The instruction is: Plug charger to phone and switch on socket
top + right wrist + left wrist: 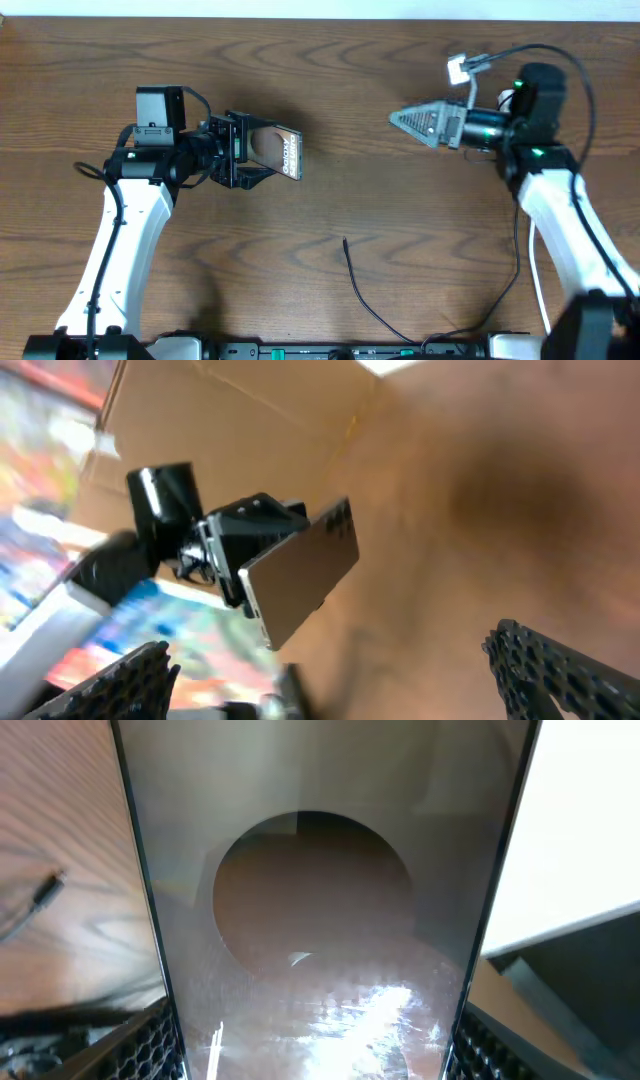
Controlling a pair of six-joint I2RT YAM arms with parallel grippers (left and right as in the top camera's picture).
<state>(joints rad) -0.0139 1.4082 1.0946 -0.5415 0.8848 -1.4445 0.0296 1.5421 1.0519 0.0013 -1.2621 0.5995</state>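
Phone (285, 152) clamped in my left gripper (262, 150), centre-left overhead, while the charger (350, 268) lies loose, lower centre. Left wrist: glossy slab fills the frame. Right wrist: my right gripper (345, 670) gapes wide, empty. The risk I see is the phone twisting in my hold when the plug pushes in.

Even light above, glare and blur at the wrists.
The overhead view is bright and sharp, with faint soft shadows on the tabletop (330, 90). In the left wrist view the glossy phone (320, 830) carries white glare low down, and the right edge is blown out. The right wrist view is blurred in the background.
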